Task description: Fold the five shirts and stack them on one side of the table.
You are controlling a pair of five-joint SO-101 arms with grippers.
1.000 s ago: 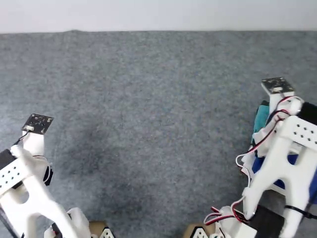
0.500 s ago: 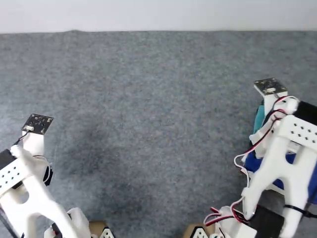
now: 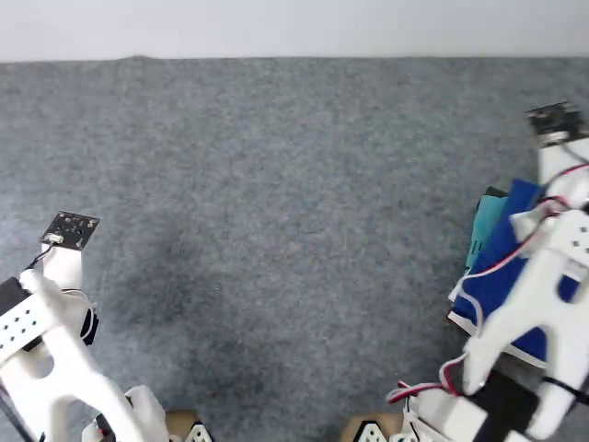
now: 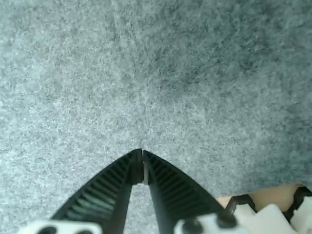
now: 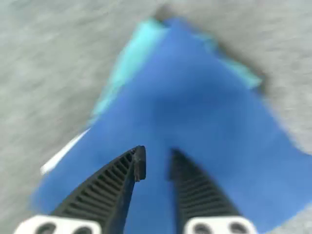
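A stack of folded shirts lies at the table's right edge, with a blue shirt (image 3: 504, 249) on top. Beneath it a teal shirt (image 3: 483, 226) sticks out, and under that a dark edge. In the right wrist view my right gripper (image 5: 156, 163) hovers over the blue shirt (image 5: 195, 107), its fingers slightly open with nothing between them. The teal shirt (image 5: 131, 53) and a white edge (image 5: 63, 153) peek out from under the blue one. My left gripper (image 4: 142, 161) is shut and holds nothing, low over bare grey felt at the near left.
Grey felt (image 3: 276, 184) covers the whole table, and a white wall (image 3: 294, 28) runs along its far edge. The right arm (image 3: 543, 276), with its red and white wires, stands over the stack. The left arm (image 3: 46, 341) stands at the near left corner.
The right arm swung away toward the far right, and its wrist board shifted outward, uncovering more of the blue shirt. The left arm stayed put.
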